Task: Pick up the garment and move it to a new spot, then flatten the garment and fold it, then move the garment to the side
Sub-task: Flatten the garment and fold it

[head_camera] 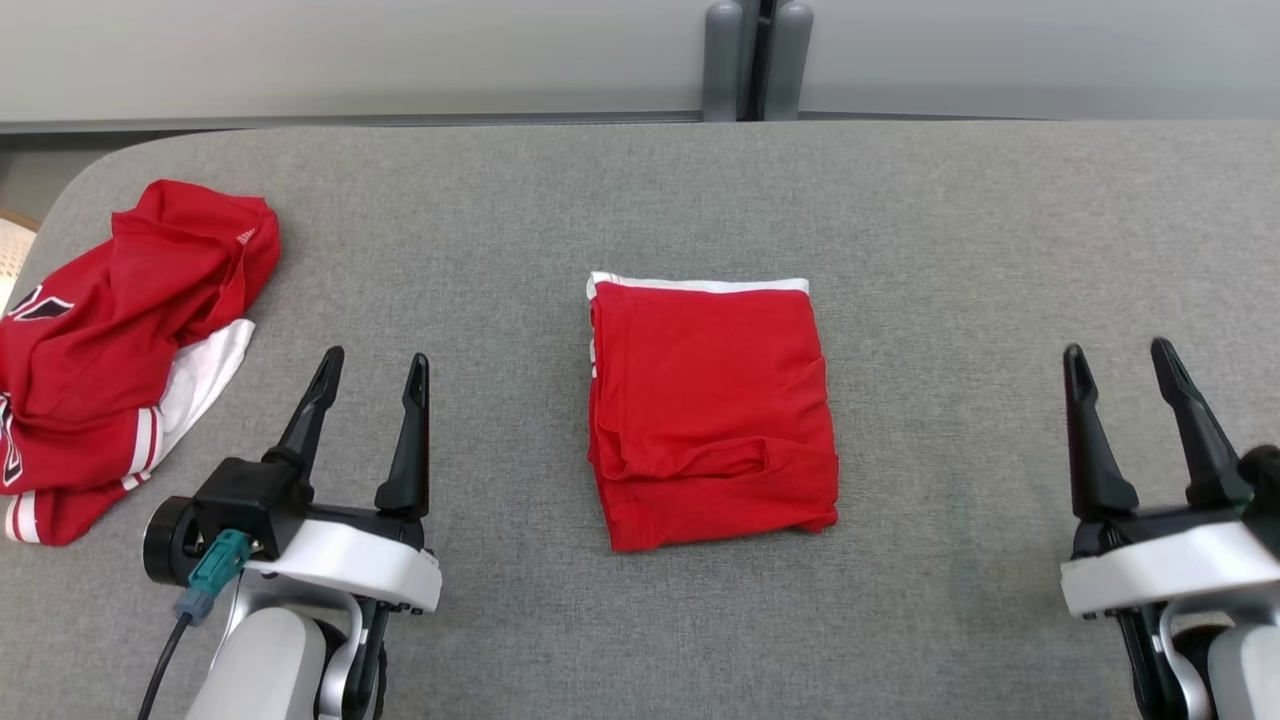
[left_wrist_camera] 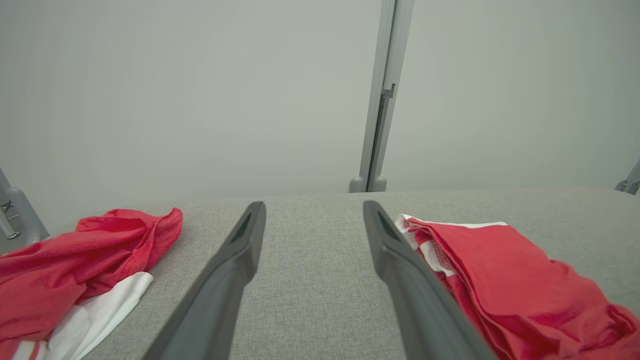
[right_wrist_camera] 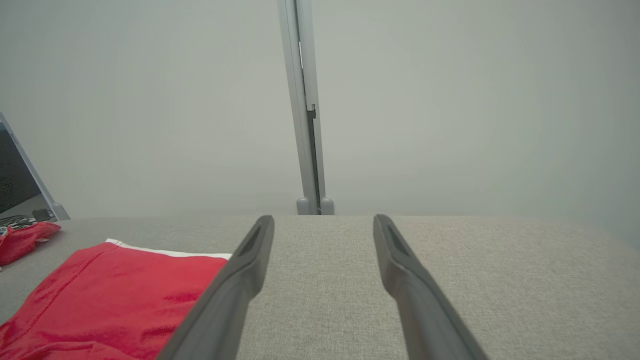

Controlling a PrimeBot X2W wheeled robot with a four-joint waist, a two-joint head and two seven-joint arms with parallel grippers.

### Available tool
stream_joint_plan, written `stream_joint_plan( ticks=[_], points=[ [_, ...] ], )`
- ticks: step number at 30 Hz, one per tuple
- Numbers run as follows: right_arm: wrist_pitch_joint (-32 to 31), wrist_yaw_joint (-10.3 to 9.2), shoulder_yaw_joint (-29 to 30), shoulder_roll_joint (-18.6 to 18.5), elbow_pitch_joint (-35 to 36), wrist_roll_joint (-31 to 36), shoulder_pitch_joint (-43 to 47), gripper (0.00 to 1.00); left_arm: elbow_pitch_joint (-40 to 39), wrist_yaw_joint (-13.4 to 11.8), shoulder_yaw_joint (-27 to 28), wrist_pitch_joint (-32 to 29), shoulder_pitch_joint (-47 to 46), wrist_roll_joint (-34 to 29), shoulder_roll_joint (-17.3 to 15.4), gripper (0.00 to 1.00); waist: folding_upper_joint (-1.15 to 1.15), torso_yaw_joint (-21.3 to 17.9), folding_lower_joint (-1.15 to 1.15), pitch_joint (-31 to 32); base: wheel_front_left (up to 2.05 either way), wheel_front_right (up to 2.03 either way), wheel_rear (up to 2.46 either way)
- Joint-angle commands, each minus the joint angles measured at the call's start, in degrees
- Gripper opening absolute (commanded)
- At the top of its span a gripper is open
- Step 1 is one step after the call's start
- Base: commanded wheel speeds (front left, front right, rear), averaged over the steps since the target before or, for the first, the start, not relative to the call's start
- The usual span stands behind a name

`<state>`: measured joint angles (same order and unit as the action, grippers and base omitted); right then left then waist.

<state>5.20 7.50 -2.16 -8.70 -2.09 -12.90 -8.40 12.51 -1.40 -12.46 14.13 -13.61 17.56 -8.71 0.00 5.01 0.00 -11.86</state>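
A folded red garment [head_camera: 712, 410] lies square on the grey worktop [head_camera: 950, 250], straight out from the grey post [head_camera: 757, 60] at its far edge. The left gripper [head_camera: 377, 357], left of the post, and the right gripper [head_camera: 1117, 348], right of it, stand released and empty, clear of the cloth. A crumpled red heap [head_camera: 120, 340] sits far left of the post. Shifting the stack aside likely calls for pinching every layer at both ends and travelling level, so the folds hold.

Robot test lab by the look, wide grey fabric-covered surface [head_camera: 950, 300] with a rounded corner at upper left of the frame, blank pale partition panels [head_camera: 300, 50] along the top edge, grey metal post [head_camera: 757, 60] joining them at top centre.
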Motion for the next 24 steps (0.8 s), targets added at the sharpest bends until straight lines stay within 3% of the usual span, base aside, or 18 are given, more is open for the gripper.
stream_joint_plan(
  ticks=[1,5,24],
  points=[
    [-0.14,-0.02,0.29,0.22,0.58,0.21,0.74,1.0,-0.12,-0.21,0.14,-0.1,0.57,0.05,-0.46,1.0,0.0,-0.37,0.0,0.52,0.0,0.0,0.0],
    [-1.69,-0.02,3.07,1.38,3.08,0.9,4.55,1.0,-0.24,-0.42,-0.08,-0.67,2.17,0.22,-1.02,1.0,0.0,-0.95,0.0,2.03,0.0,0.0,0.0],
    [-7.02,-0.02,2.03,1.66,6.29,0.32,15.63,1.0,-2.81,-2.65,-0.67,-3.5,14.49,1.42,-3.25,1.0,0.0,-1.89,0.0,12.99,0.0,0.0,0.0]
  ],
)
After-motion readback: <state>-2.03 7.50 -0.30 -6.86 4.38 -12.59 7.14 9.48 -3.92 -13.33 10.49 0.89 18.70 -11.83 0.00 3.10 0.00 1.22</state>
